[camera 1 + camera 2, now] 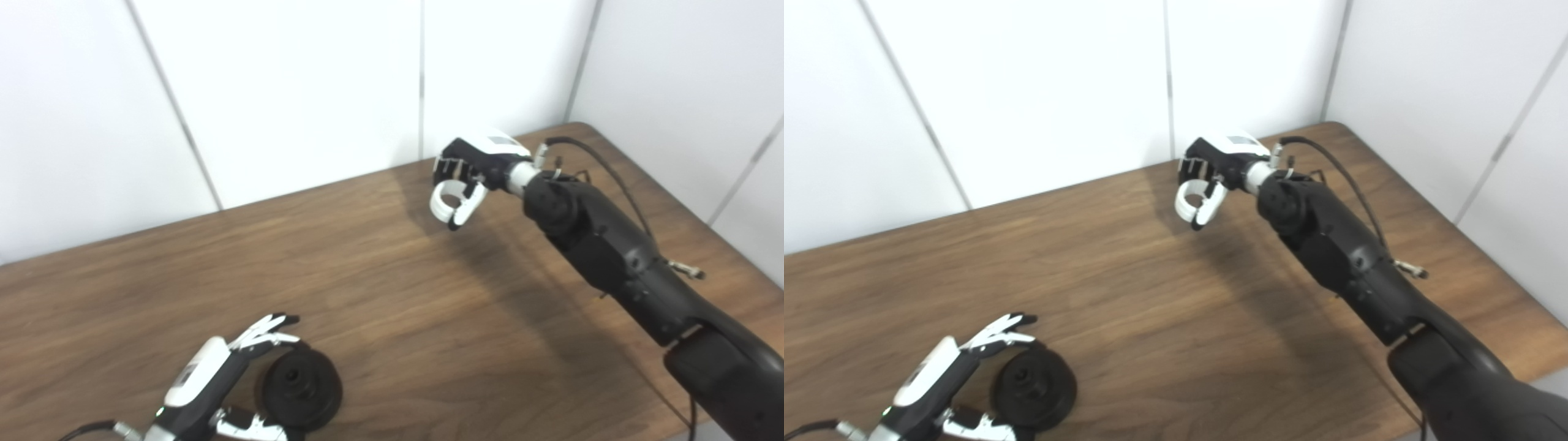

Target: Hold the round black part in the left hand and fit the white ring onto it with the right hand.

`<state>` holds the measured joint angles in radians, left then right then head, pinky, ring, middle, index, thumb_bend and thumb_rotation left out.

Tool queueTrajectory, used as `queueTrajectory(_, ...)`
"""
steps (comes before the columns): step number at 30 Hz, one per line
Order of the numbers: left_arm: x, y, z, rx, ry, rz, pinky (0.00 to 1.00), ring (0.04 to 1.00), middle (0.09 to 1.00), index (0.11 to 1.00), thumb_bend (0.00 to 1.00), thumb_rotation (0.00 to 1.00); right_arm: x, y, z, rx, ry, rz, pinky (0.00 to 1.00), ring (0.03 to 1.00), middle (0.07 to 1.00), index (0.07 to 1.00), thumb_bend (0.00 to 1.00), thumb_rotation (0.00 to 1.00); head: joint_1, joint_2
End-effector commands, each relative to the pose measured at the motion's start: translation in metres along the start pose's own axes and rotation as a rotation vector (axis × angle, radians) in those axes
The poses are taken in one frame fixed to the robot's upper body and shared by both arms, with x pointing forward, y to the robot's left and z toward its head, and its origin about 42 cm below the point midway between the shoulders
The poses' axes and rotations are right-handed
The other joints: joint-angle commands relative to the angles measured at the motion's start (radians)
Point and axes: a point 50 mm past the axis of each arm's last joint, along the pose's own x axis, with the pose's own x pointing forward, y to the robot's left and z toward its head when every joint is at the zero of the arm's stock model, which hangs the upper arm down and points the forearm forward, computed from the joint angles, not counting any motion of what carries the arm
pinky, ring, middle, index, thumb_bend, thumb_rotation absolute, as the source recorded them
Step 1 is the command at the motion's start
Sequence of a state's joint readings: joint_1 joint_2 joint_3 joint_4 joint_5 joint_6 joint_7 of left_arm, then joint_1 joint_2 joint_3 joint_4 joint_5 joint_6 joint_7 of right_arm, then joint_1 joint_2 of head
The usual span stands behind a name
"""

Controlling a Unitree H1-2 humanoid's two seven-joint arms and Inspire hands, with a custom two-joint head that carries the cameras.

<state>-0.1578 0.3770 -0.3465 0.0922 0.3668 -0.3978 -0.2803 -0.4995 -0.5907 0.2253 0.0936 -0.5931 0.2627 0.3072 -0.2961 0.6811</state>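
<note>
The round black part (301, 389), a thick disc with a raised hub, is near the table's front left edge. My left hand (214, 380) spans it, fingers on its far rim and thumb on its near rim. Far off at the back of the table, my right hand (474, 165) hangs above the surface. It is shut on the white ring (440, 205), pinched between fingers and thumb, with the ring's hole showing. In the right eye view, the ring (1185, 202) and black part (1034, 387) are wide apart.
The brown wooden table (398, 306) runs to white wall panels (294, 92) at the back and right. A black cable (603, 168) loops over my right forearm. The table's rounded far right corner (582, 127) is close behind the right hand.
</note>
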Motion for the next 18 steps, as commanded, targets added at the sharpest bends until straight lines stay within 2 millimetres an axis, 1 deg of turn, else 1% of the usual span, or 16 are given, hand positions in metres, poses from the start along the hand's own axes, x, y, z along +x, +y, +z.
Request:
queueTrajectory(1,-0.003,-0.013,-0.007,0.003,0.099,-0.081,0.85,0.964,0.925,0.484,0.52,0.06,-0.001,-0.031,0.015,-0.033,-0.067,-0.078,0.46,0.435,0.499,0.488,0.52,0.00,0.018,0.005)
queueTrajectory(7,0.001,-0.017,-0.002,0.000,0.111,-0.082,0.87,0.974,0.929,0.484,0.52,0.07,-0.010,-0.033,0.030,-0.037,-0.136,-0.043,0.46,0.439,0.496,0.485,0.52,0.00,0.076,0.024)
queueTrajectory(14,0.006,-0.019,0.002,-0.010,0.109,-0.074,0.85,0.969,0.928,0.484,0.52,0.07,-0.021,-0.035,0.048,-0.021,-0.245,-0.011,0.43,0.433,0.495,0.492,0.52,0.00,0.132,0.042)
queueTrajectory(18,0.010,-0.020,0.002,-0.009,0.107,-0.067,0.84,0.965,0.930,0.484,0.52,0.07,-0.028,-0.036,0.056,-0.019,-0.278,0.012,0.42,0.432,0.493,0.496,0.52,0.00,0.168,0.054)
